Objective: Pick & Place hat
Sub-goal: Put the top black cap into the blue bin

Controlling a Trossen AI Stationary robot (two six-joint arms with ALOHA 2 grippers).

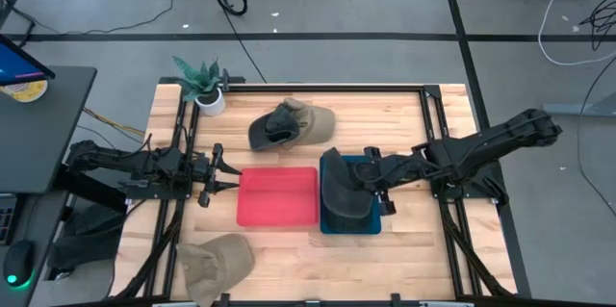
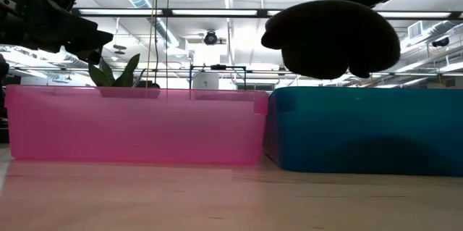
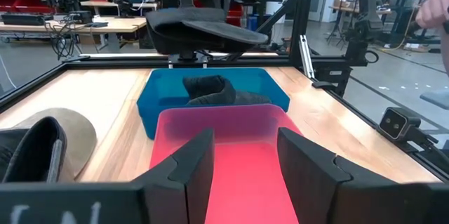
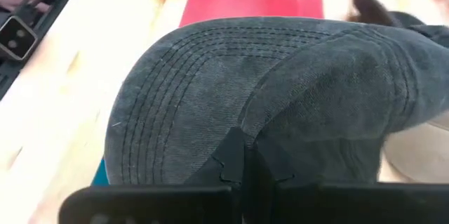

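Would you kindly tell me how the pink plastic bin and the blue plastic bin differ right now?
The pink plastic bin looks empty, while the blue plastic bin already holds a dark cap. The pink bin sits nearer the left end effector, which is open; above the blue bin, the right end effector is shut on a dark grey cap. Both are rectangular and stand side by side.

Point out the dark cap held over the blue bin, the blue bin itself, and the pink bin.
dark cap [image 1: 339,190]: high view, on its crown.
blue bin [image 2: 362,129]: low view, on its front wall.
pink bin [image 1: 278,198]: high view, on its bare floor.
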